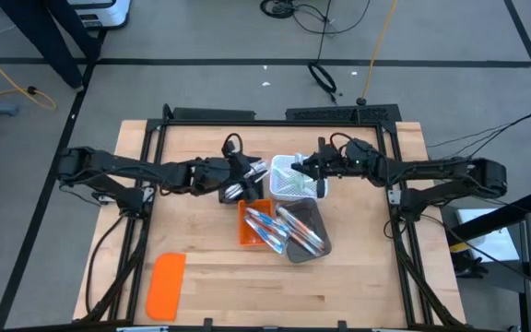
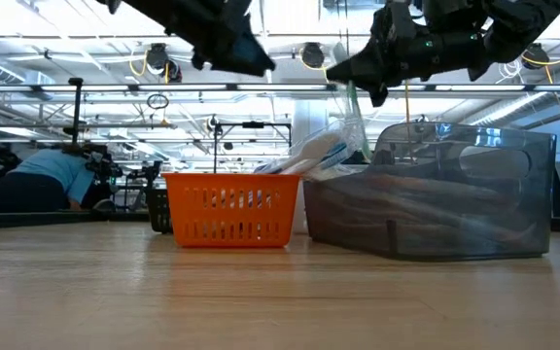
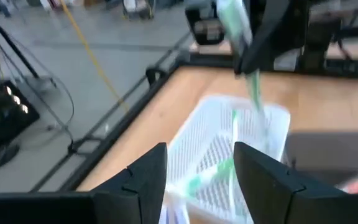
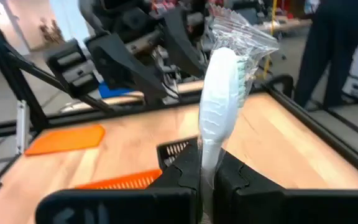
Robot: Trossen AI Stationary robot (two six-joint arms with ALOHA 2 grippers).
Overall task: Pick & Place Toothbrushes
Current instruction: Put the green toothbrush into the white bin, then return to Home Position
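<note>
Three bins sit close together in the middle of the table (image 1: 201, 277). The mesh basket (image 1: 295, 178) is at the back. In front of it, the small crate (image 1: 247, 226) is on the left and the tub (image 1: 313, 221) on the right. Toothbrushes (image 1: 275, 229) lie across both. A flat lid (image 1: 166, 286) lies alone near the front left.

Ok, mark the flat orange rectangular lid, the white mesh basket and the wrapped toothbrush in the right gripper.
Flat orange rectangular lid (image 1: 167, 285): high view, its middle.
White mesh basket (image 1: 295, 188): high view, near rim.
Wrapped white-and-green toothbrush (image 4: 219, 99): right wrist view, upper handle.
</note>
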